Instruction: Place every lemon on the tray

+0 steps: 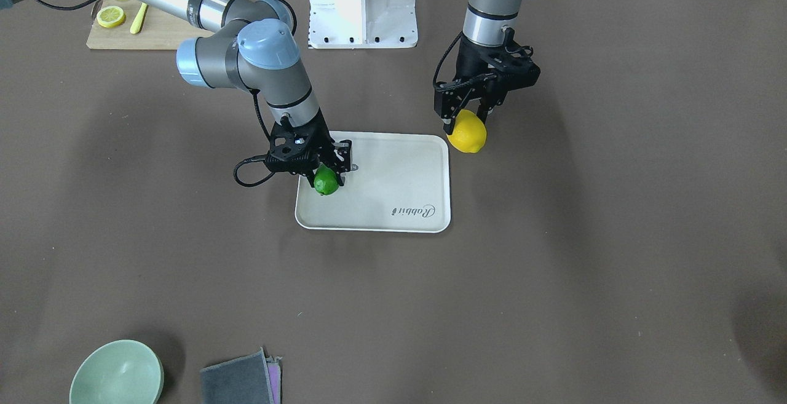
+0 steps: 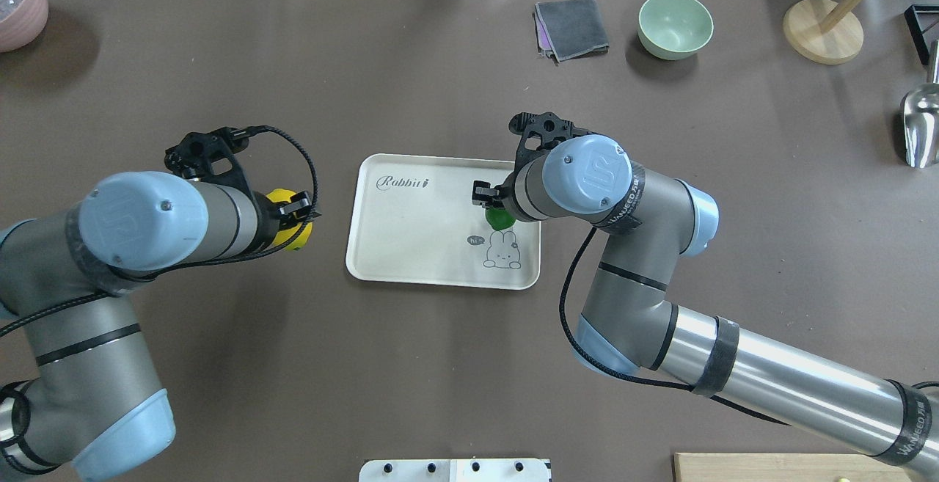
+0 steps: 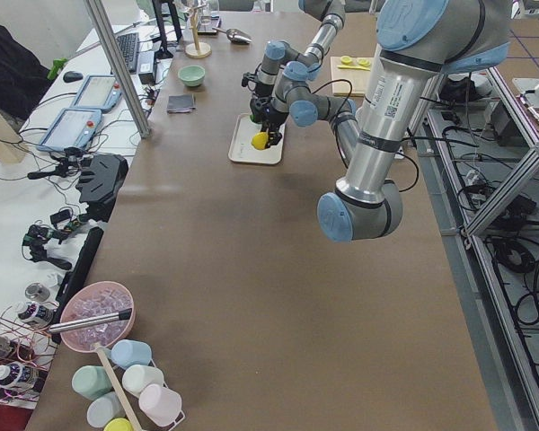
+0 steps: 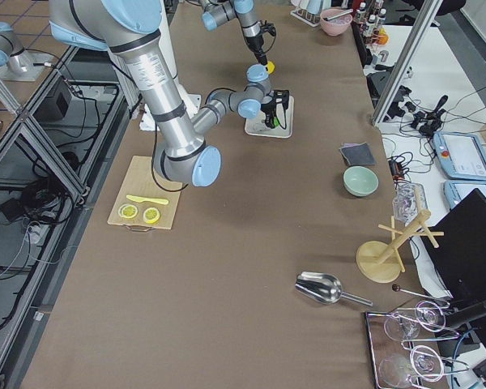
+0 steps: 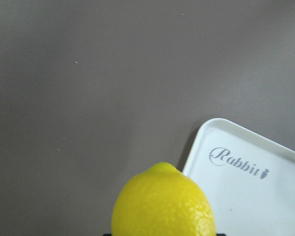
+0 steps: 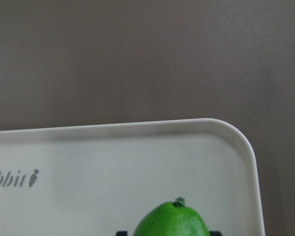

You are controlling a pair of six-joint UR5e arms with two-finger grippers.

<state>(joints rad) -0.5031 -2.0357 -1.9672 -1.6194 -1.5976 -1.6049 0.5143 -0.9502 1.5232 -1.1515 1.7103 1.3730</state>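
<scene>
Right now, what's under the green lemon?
Only the tray, bare near one short edge. The right gripper holds the green lemon; the spot directly beneath is covered, so contact is unclear.

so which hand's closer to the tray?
Right. The right hand is over the tray, holding the green lemon; the left hand, holding the yellow lemon, is just outside its edge.

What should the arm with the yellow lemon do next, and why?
Probably slide the left tool sideways over the tray, because its yellow lemon is beside the rim, not above it, while the green lemon is over the tray.
</scene>
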